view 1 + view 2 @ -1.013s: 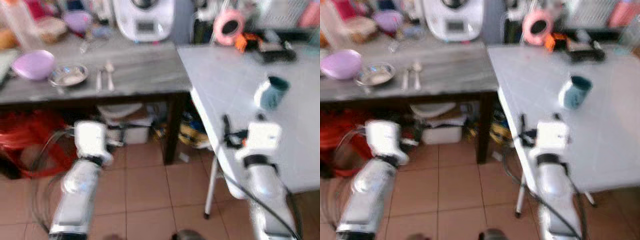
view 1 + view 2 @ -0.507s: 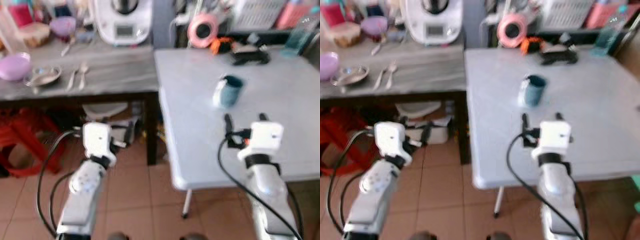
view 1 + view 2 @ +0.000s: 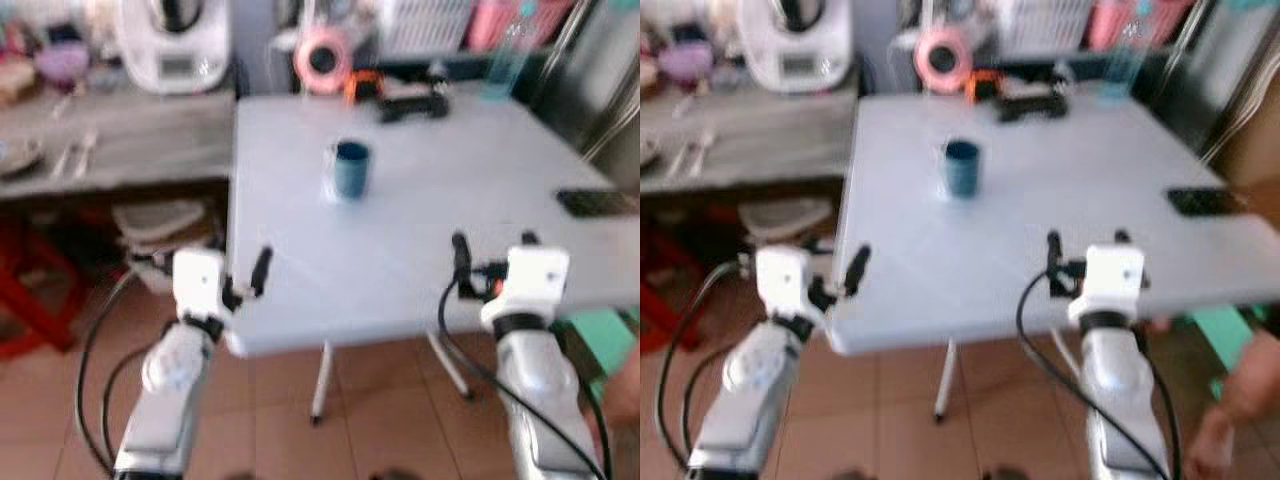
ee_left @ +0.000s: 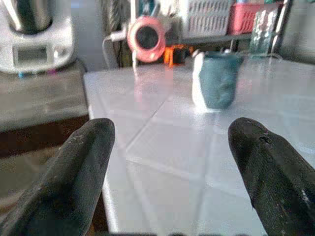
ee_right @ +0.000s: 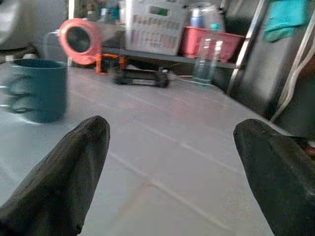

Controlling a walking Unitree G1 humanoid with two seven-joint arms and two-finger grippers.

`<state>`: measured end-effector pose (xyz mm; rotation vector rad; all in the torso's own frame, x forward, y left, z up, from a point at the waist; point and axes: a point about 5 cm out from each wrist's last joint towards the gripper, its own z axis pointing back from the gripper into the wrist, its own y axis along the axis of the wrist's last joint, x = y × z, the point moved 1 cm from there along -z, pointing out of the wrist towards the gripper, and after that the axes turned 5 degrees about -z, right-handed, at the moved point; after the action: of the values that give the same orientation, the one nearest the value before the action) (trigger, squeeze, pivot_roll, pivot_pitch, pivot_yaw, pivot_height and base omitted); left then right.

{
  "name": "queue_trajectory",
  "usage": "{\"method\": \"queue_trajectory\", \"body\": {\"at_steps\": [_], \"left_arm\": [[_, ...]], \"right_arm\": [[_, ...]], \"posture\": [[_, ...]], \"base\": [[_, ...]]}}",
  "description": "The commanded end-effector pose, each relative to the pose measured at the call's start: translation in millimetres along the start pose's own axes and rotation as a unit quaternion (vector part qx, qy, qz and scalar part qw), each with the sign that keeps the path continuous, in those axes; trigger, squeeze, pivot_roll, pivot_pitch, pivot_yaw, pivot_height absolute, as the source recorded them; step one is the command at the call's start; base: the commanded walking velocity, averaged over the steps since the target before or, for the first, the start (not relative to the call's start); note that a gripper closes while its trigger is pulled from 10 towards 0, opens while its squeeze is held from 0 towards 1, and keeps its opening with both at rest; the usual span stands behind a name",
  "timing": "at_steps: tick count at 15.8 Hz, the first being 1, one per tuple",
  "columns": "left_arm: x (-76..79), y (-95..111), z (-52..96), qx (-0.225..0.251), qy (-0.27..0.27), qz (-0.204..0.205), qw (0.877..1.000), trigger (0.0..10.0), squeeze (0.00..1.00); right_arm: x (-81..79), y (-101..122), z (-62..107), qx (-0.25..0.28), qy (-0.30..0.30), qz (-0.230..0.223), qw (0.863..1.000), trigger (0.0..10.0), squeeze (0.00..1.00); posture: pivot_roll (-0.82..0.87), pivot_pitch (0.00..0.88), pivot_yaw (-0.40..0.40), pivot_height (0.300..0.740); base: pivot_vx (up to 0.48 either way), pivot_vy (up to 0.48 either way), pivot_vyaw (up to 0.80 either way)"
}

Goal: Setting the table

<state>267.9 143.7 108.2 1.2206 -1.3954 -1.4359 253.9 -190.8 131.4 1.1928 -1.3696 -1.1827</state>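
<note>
teal mug [image 3: 350,168] on white table [image 3: 420,250], grippers apart.

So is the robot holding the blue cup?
No, the cup stands alone on the white table, and both the left gripper and right gripper are open with nothing between their fingers.

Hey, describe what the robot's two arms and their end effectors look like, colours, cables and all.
Both arms are silver-grey tubes ending in boxy white wrist housings. The left end effector and the right end effector each carry two long black fingers with rounded tips. Black cables loop from each wrist back along the forearm, and the right wrist shows a small orange-red spot beside the housing.
</note>
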Motion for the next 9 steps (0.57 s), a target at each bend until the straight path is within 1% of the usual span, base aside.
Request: {"method": "queue_trajectory", "body": {"at_steps": [1,2,4,8,9], "left_arm": [[-6.8,1.2,2.0,0.002,0.005,-0.01,1.0,10.0,0.0],[-5.1,1.8,2.1,0.005,-0.002,-0.008,1.0,10.0,0.0],[-5.3,1.9,2.1,0.004,0.0,-0.011,1.0,10.0,0.0],[-4.3,1.7,2.1,0.005,-0.002,-0.009,1.0,10.0,0.0],[-3.9,1.7,2.2,0.005,-0.003,-0.008,1.0,10.0,0.0]], "right_arm": [[-8.8,4.4,-1.8,0.007,0.014,-0.007,1.0,10.0,0.0],[-9.0,5.1,-1.4,0.009,0.016,-0.006,1.0,10.0,0.0],[-8.9,5.0,-1.1,0.009,0.018,-0.006,1.0,10.0,0.0],[-8.7,5.1,-0.5,0.008,0.018,-0.006,1.0,10.0,0.0],[-8.5,4.8,-0.2,0.007,0.016,-0.009,1.0,10.0,0.0]], "posture": [[-0.03,0.0,0.014,0.74],[-0.03,0.0,0.015,0.74],[-0.04,0.0,0.014,0.74],[-0.04,0.0,0.013,0.74],[-0.04,0.0,0.014,0.74]], "base": [[0.0,0.0,0.0],[0.0,0.0,0.45],[0.253,0.0,0.7],[0.32,0.0,0.74],[0.322,0.0,0.4]]}}
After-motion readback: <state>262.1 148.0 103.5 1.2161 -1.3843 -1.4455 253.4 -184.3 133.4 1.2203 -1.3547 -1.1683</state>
